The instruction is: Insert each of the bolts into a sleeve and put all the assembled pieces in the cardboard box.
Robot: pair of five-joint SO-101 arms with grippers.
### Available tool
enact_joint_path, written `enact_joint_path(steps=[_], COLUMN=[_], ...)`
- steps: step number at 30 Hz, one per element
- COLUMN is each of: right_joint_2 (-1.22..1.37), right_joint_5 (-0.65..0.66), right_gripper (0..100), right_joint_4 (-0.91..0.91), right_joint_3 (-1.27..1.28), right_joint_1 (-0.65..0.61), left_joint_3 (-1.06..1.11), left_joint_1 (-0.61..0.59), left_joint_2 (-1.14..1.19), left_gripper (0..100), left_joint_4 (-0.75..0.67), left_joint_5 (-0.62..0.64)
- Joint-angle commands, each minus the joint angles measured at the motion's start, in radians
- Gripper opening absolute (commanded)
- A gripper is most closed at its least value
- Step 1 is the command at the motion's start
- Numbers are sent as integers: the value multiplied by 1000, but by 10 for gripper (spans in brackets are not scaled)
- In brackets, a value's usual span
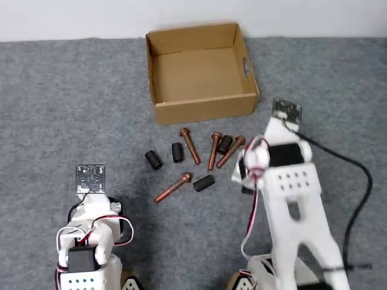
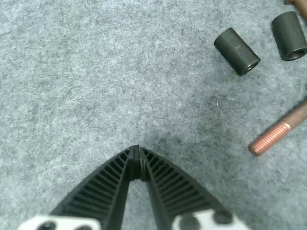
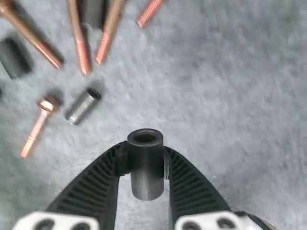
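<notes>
Nearest you, your left end effector is clenched on nothing, its tips pressed together over bare grey felt, with the closest loose sleeves off to one side. Your right end effector is grasping a black sleeve across its barrel. The sleeve is upright, its open bore faces the wrist camera, and nothing is inside it. Beyond both arms lies the scatter: five copper bolts, all bare, and four loose sleeves, none fitted over anything. One bolt and one sleeve lie nearest the arms, just beside each other. The other four bolts fan out farther back, with another sleeve lying between two of them. Farther still, the cardboard box stands open with nothing in it. I judge you are at the very start: no bolt sits in a sleeve, no piece is boxed, and your one gain is the sleeve in hand. Every insertion and every drop-off is left to do. The tabletop is covered in coarse grey carpet-like felt, which should keep the round parts from rolling far. A black cable trails along the right arm's side, and at the far edge a pale wall closes the scene.
</notes>
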Motion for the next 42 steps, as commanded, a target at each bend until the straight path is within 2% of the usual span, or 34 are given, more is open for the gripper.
enact_joint_path(steps=[1,5,9,14,19,25,33,42], right_joint_2=[-219,-466,-687,-909,-1064,-1107,-1107,-1112], right_joint_5=[23,121,126,126,126,121,121,121], right_gripper=[8,8,8,8,8,8,8,8], right_joint_4=[7,7,7,7,-4,-12,-12,-24], right_joint_3=[101,232,316,411,466,496,505,520], right_joint_1=[85,176,259,305,312,315,346,344], left_joint_3=[-2,-2,-2,-2,-2,-2,-61,-360], left_joint_1=[-8,-8,-6,-3,101,183,137,126], left_joint_2=[-9,-9,-9,-9,-9,-9,-9,3], left_gripper=[6,6,6,6,6,6,6,8], left_joint_4=[3,3,3,2,-2,-3,-118,-138], left_joint_5=[-2,-2,-3,-5,-3,-3,-6,-12])
